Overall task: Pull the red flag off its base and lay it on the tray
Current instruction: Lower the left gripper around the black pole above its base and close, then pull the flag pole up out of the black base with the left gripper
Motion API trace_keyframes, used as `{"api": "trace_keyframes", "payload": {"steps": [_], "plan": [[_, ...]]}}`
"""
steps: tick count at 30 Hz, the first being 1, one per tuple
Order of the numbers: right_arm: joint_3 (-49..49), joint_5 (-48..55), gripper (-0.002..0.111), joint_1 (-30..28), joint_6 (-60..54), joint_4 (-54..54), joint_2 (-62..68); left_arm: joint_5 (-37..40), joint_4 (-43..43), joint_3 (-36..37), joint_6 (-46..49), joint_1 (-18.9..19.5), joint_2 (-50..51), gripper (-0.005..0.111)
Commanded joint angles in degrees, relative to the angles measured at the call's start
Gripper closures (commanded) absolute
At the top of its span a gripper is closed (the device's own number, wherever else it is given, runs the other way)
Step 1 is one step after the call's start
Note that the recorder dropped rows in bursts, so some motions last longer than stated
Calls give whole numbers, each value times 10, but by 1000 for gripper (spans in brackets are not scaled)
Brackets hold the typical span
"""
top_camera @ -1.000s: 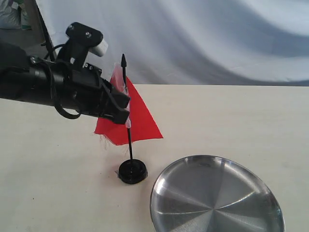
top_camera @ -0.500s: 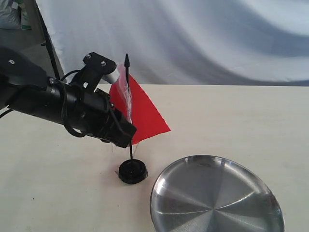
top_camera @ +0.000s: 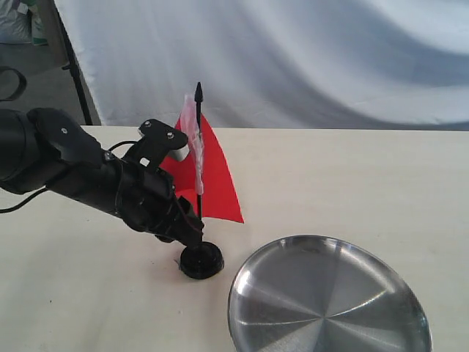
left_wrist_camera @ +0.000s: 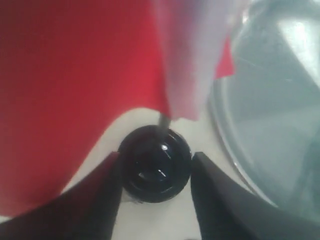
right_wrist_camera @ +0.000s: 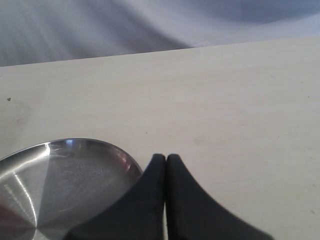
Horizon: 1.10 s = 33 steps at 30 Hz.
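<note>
Beside the tray, the left hand stands released astride the base, red flag upright in it; right hand clenched, empty.

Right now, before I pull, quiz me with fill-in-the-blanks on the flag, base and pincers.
The red flag stands upright in its ____.
The left pincer has a finger on each ____ of the base.
The right pincer is ____.
The tray holds ____.
Missing: base, side, shut, nothing.
</note>
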Motion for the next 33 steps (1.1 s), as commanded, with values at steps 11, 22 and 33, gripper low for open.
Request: {"api": "trace_keyframes", "payload": {"steps": [11, 22, 33], "plan": [[-1, -6, 109, -1, -1, -3, 2, -43, -5, 0, -5, -3, 22, 53], [-1, -6, 109, -1, -1, -3, 2, -64, -65, 0, 47, -3, 22, 52], [-1, -6, 109, -1, -1, -3, 2, -80, -141, 0, 142, -3, 22, 52]]}}
